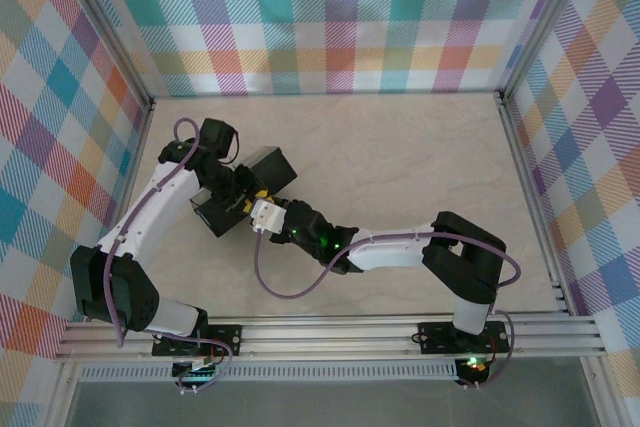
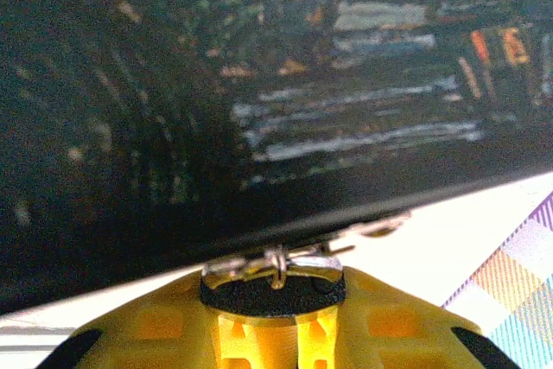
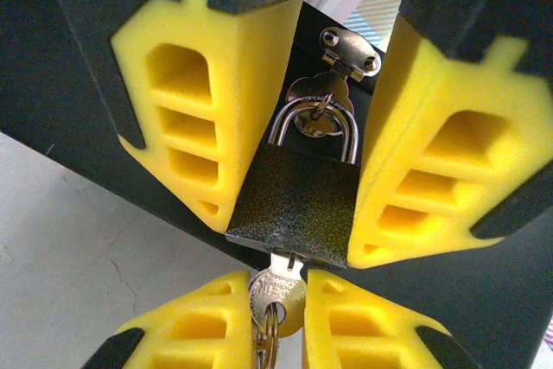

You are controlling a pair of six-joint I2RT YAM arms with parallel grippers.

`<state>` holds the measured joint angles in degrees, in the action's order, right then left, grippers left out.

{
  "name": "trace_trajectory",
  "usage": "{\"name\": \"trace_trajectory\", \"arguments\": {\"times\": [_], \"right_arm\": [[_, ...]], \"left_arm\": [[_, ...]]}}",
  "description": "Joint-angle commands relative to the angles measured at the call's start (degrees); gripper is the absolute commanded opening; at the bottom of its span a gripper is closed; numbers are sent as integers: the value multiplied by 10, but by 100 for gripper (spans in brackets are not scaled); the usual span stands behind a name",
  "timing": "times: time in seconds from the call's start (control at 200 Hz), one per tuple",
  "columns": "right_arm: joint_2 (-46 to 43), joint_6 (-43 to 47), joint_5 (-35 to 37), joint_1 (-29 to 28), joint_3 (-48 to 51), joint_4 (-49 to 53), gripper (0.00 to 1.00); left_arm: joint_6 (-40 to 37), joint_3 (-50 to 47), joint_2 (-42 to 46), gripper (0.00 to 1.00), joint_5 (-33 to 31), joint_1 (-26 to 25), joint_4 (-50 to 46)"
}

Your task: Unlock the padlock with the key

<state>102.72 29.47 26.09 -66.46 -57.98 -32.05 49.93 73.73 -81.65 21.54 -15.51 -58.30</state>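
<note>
Right gripper (image 3: 278,287), lower centre, closed on the key (image 3: 275,298), whose blade sits in the padlock (image 3: 298,200) at mid-frame. Left gripper (image 3: 298,229) clamps the padlock's body from above. Shackle (image 3: 313,131) shut through the hasp (image 3: 350,51). Insertion appears done; turning and release are left.

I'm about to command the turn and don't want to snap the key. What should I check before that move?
1. Key in keyhole: ok. The key enters the underside of the padlock.
2. Key fully seated: cannot tell; the blade is hidden inside the body.
3. Right claw shut on the key's head: ok.
4. Left claw clamping the padlock body from both sides: ok.
5. Shackle released: not ok. Both legs sit in the body, looped through the hasp.
</note>
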Motion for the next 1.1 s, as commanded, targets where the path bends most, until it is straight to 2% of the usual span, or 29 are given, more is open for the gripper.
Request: {"name": "trace_trajectory", "arguments": {"times": [0.0, 0.165, 0.515, 0.68, 0.835, 1.04, 1.095], "right_arm": [[-20, -23, 7, -3, -22, -50, 14], [-33, -65, 1, -3, -27, -17, 12], [-89, -212, -92, 15, -26, 49, 10], [-92, -227, -111, 28, -31, 56, 10], [-83, -234, -130, 44, -13, 17, 10], [-69, -224, -173, 59, 10, -84, 11], [-70, -254, -196, 67, 8, -84, 11]], "left_arm": [[-2, -3, 14, 0, 39, -9, -7], [-3, -2, 12, 0, 39, -9, -8], [-2, -18, 12, 0, 56, -20, 20], [-4, -18, 11, 0, 60, -31, 25], [-13, -14, 11, 0, 71, -38, 18], [-28, 3, 6, 0, 81, -48, 2], [-31, 7, 3, 0, 82, -51, 0]]}}
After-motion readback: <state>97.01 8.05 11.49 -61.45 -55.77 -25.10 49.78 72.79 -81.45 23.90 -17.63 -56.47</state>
